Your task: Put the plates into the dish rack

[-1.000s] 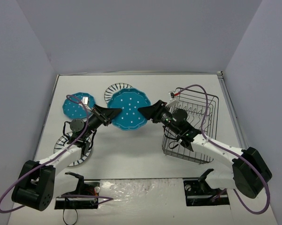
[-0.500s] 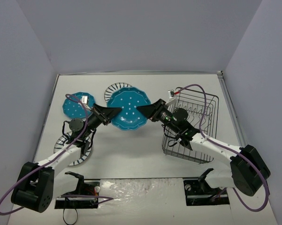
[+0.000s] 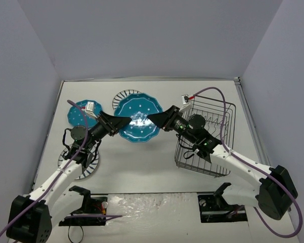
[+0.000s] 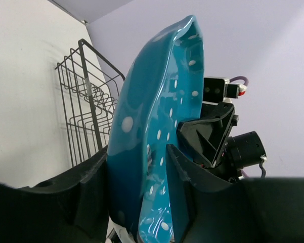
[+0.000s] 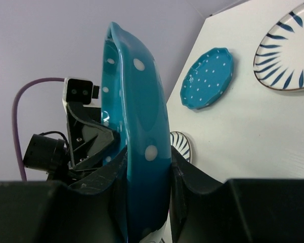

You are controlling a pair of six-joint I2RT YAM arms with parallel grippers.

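Note:
A teal-blue dotted plate (image 3: 138, 120) hangs in the air over the table's middle, held on edge between both grippers. My left gripper (image 3: 122, 121) is shut on its left rim and my right gripper (image 3: 153, 119) is shut on its right rim. In the left wrist view the plate (image 4: 157, 101) stands upright in the left gripper (image 4: 136, 152). In the right wrist view the plate (image 5: 136, 116) fills the right gripper (image 5: 147, 154). A second teal plate (image 3: 80, 115) lies at the back left. One striped plate (image 3: 122, 96) lies behind the held one, another (image 3: 83, 164) under my left arm. The black wire dish rack (image 3: 212, 136) stands at the right.
The rack also shows in the left wrist view (image 4: 86, 111), beyond the plate. The right wrist view shows the lying teal plate (image 5: 207, 78) and both striped plates (image 5: 288, 50) (image 5: 181, 144) on the white table. Purple cables loop over both arms. Grey walls close in three sides.
The held teal plate has shifted slightly up and to the left with both grippers on it. My left arm has risen slightly and my right arm has risen a little more.

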